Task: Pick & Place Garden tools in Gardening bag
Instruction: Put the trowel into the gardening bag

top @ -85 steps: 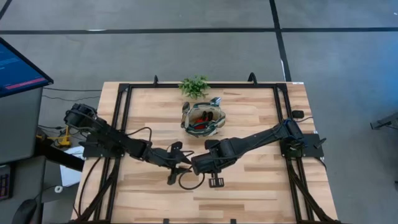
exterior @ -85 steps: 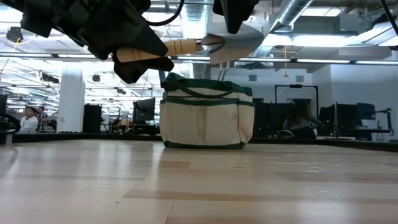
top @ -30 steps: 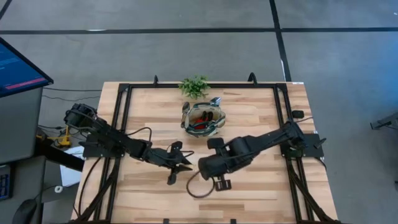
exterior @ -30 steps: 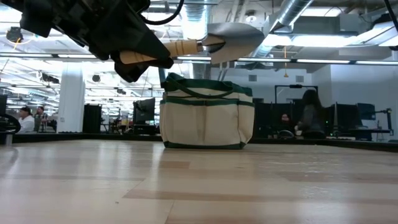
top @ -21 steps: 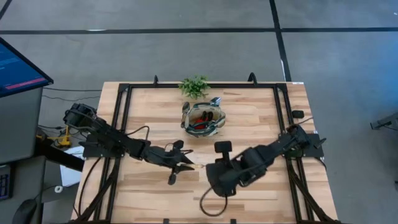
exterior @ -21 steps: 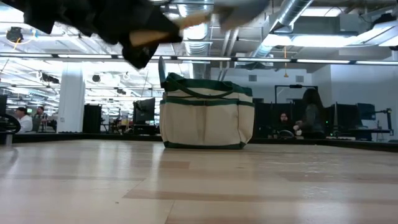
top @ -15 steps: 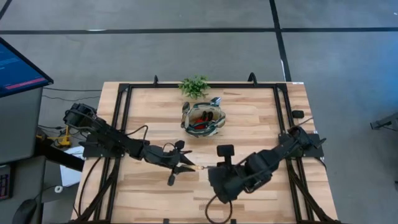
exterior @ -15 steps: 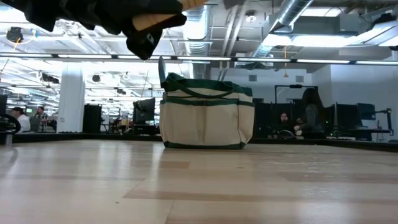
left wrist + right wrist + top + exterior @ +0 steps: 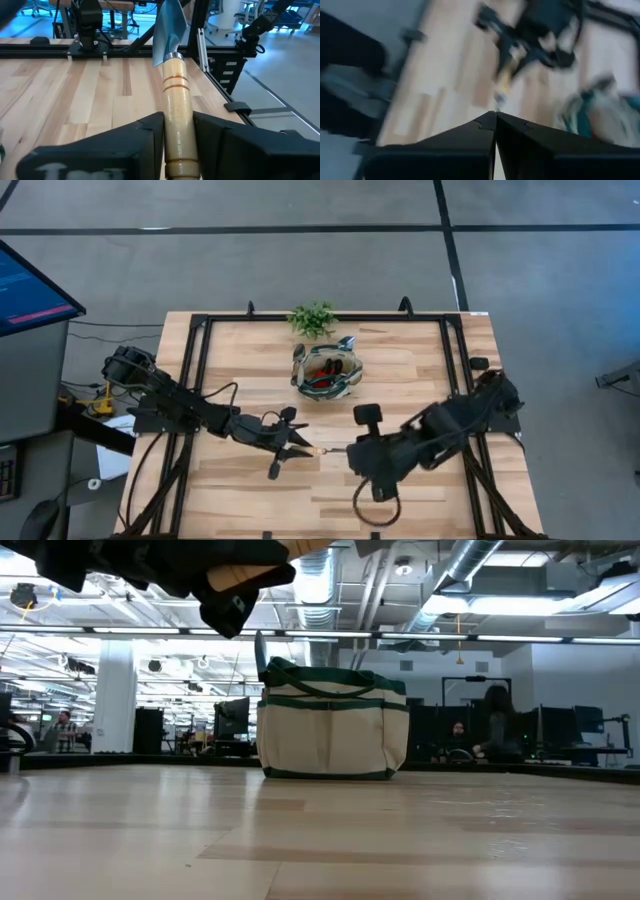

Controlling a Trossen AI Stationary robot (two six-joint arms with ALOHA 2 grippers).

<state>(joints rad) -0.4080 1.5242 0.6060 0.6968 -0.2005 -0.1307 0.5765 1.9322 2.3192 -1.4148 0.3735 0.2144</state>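
Carrying a silver metal trowel with a light wooden handle (image 9: 176, 107), the left gripper (image 9: 300, 446) is clamped on that handle, holding it aloft over the table's near-middle. The tan fabric gardening bag with green trim (image 9: 328, 372) stands well apart, already holding tools. Next, I judge, it must swing over the bag's mouth and release. The right gripper (image 9: 378, 490) hangs pressed together, empty, nearby.
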